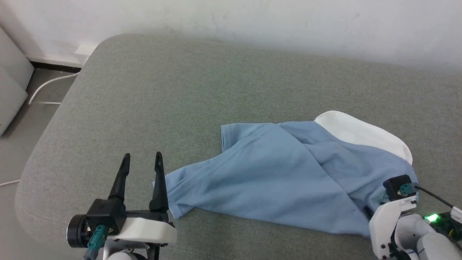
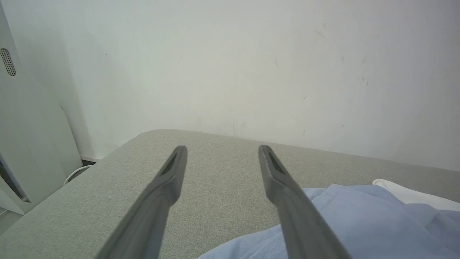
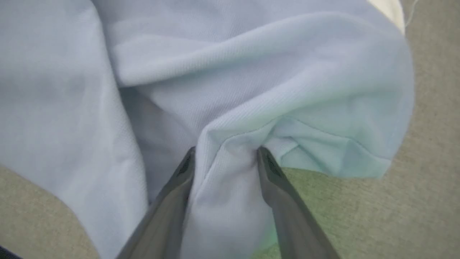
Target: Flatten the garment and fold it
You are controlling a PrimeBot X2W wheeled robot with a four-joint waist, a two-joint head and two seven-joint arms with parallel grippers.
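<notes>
The light blue garment (image 1: 274,173) lies crumpled on the right half of a grey padded surface (image 1: 180,90), its white collar (image 1: 361,133) at the far right. The placket and logo are hidden. My left gripper (image 1: 142,156) stands open just left of the shirt's near-left corner, nothing between its fingers (image 2: 169,180); the right finger's base is against the cloth edge (image 2: 359,216). In the right wrist view my right gripper (image 3: 226,153) is open, its two fingers straddling a bunched fold of the garment (image 3: 251,72) at the near-right edge. In the head view one of those fingers shows dark against the cloth; the other is hidden by the gripper's own body.
The padded surface ends in a rounded corner at the left, with grey floor and a white cable (image 1: 50,85) beyond it. A white cabinet (image 2: 28,136) stands at the far left. A pale wall (image 1: 252,21) runs along the back edge.
</notes>
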